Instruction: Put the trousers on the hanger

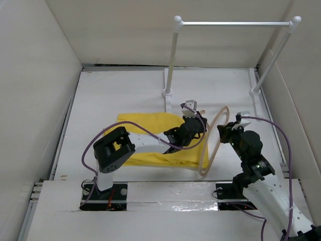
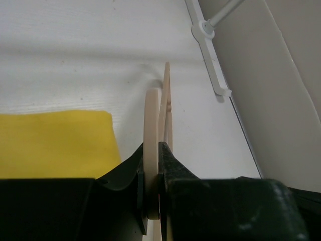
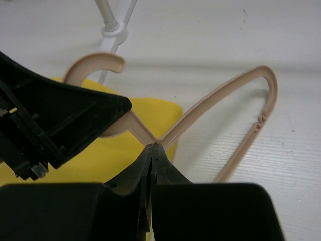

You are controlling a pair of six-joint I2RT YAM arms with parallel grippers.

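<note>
1. Yellow trousers (image 1: 143, 122) lie on the bench (image 1: 110, 90), not yet on the hanger (image 2: 151, 125), which stands on edge just beside their right end.
2. Left jaws are clamped on the hanger near its hook. Right jaws are pressed together, tips at the hanger's neck, apparently nipping nothing.
3. Step in hand, by the look of it: readying the hanger. The next move calls for one arm to steady the frame while the cloth is fed over the lower bar.
4. White rail (image 1: 235, 23) stands behind.
</note>
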